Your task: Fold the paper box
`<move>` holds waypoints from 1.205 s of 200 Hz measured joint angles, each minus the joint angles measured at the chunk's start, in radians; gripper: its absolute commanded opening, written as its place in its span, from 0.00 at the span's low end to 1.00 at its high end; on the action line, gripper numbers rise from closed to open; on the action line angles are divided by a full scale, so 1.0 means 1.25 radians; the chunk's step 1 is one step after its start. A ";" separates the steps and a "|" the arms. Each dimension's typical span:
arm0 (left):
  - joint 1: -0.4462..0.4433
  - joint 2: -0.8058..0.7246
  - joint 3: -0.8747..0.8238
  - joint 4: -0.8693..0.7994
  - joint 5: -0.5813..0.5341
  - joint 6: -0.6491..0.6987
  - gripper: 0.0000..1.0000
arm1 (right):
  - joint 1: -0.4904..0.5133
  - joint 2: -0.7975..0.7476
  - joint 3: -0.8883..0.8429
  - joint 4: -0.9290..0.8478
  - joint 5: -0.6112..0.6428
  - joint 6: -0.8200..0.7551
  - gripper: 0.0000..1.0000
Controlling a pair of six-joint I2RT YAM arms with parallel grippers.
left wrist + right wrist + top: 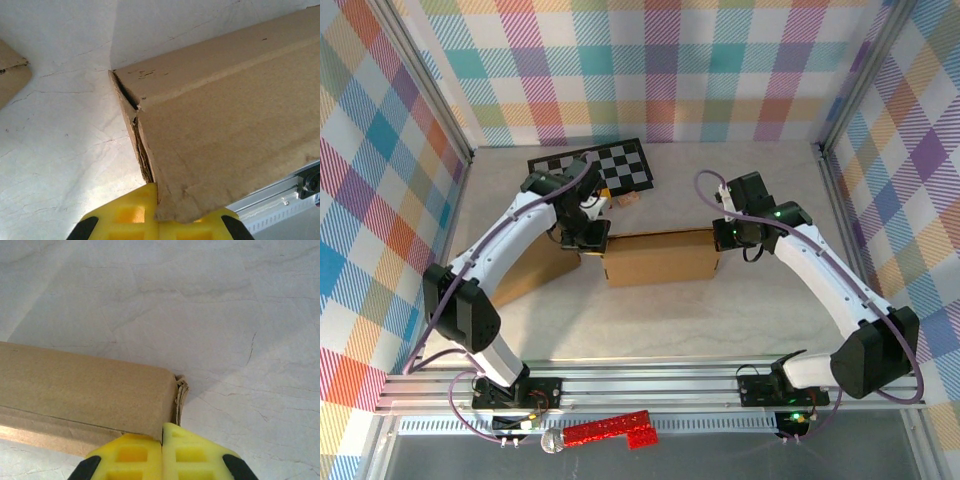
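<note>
The paper box (660,258) is a brown cardboard box standing up across the middle of the table. My left gripper (590,238) sits at its left end, my right gripper (725,238) at its right end. In the left wrist view the yellow fingers (158,189) are shut, and the box's corner (225,130) overlaps the right finger, with layered flap edges (137,135) showing at that end. In the right wrist view the shut fingers (162,430) touch the box's rounded end (85,385), with a thin flap edge (179,397) just above the right finger.
A second, flat brown cardboard piece (535,272) lies under the left arm, and its corner shows again (10,70). A black-and-white checkerboard (595,168) lies at the back with a small wooden bit (625,199) beside it. An aluminium rail (650,385) runs along the near edge.
</note>
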 measured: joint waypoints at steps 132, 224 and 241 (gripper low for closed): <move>0.000 -0.053 -0.088 0.112 -0.016 0.012 0.00 | 0.007 -0.177 -0.038 -0.062 -0.072 0.590 0.74; 0.000 -0.053 -0.088 0.114 -0.015 0.012 0.00 | -0.007 -0.176 -0.191 0.164 -0.127 1.226 0.77; 0.000 -0.053 -0.088 0.114 -0.015 0.012 0.00 | -0.011 -0.171 -0.193 0.188 -0.127 1.247 0.76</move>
